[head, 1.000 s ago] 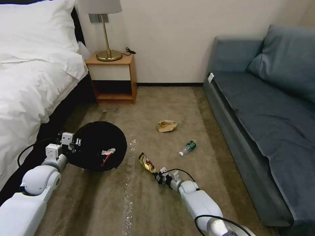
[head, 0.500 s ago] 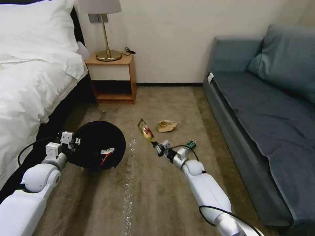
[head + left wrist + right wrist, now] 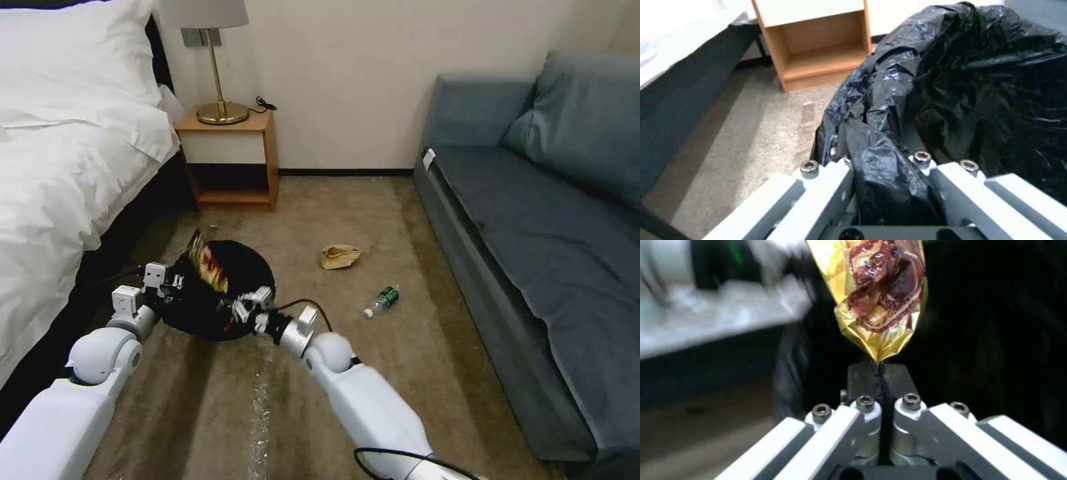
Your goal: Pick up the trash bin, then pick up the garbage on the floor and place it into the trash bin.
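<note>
- Left gripper [image 3: 162, 285]: arm reaches forward, fingers clamped on the black-bagged rim of the trash bin [image 3: 250, 263], holding it off the floor [image 3: 373, 373].
- Right gripper [image 3: 235, 307]: arm crosses toward the left, fingers pinched tight on the lower tip of the gold wrapper [image 3: 207, 261], which stands up beyond the fingertips over the bin mouth.
- Right wrist view: wrapper crimp [image 3: 880, 355] sits between the closed pads; dark bag interior behind it, background blurred.
- Left wrist view: bag fold [image 3: 889, 173] fills the gap between the fingers.
- Paper bag [image 3: 340, 256] and green bottle [image 3: 382, 300] lie on the floor, well apart from both sets of fingers.
</note>
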